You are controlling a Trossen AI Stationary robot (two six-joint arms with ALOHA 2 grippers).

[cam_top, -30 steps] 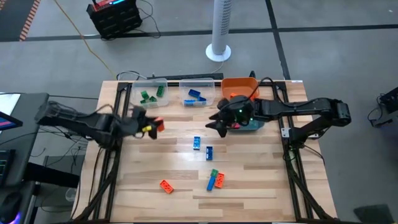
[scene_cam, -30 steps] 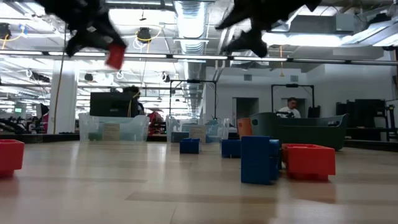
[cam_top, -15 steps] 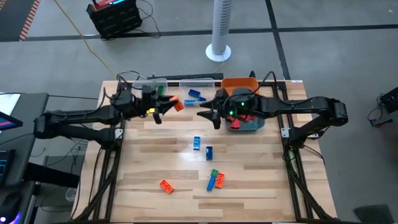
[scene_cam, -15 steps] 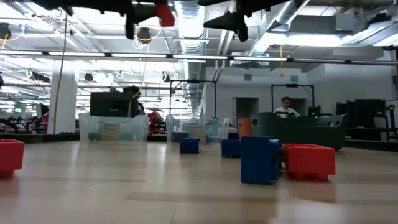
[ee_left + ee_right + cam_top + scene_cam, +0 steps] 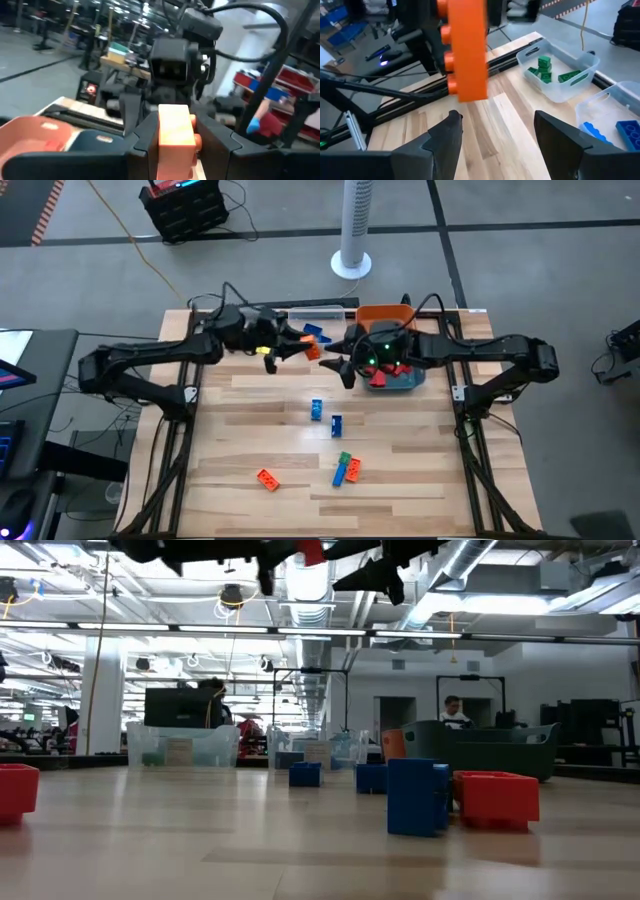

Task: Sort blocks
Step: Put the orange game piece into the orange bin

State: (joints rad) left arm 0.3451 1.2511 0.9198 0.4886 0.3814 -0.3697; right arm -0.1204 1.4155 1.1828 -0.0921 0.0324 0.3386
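Note:
My left gripper [image 5: 300,348] reaches in from the left, high over the far middle of the table, shut on an orange block [image 5: 313,352]. In the right wrist view that block [image 5: 465,50] hangs right in front of my right gripper [image 5: 502,145]. My right gripper [image 5: 335,365] is open and empty, facing the block. Loose blocks lie on the table: two blue ones [image 5: 317,409] [image 5: 336,425], a green, blue and orange cluster [image 5: 346,468] and an orange one [image 5: 267,478]. My left gripper pinches the orange block by its two flat sides [image 5: 162,142] between its two fingers [image 5: 142,140]. The fingers lie about level, coming from the table's left. The block stands on end beyond the fingertips, studs to one side, lifted clear of the table.
Along the far edge stand a clear bin with green blocks [image 5: 557,72], a clear bin with blue blocks [image 5: 318,332] and an orange bin [image 5: 385,315]. A teal bin [image 5: 405,380] with red blocks sits under my right arm.
My left gripper has carried the orange block up and toward the table's far right, from the left side to just in front of my right gripper, tipping from pointing down to about level. My right gripper has risen a little and stayed open.

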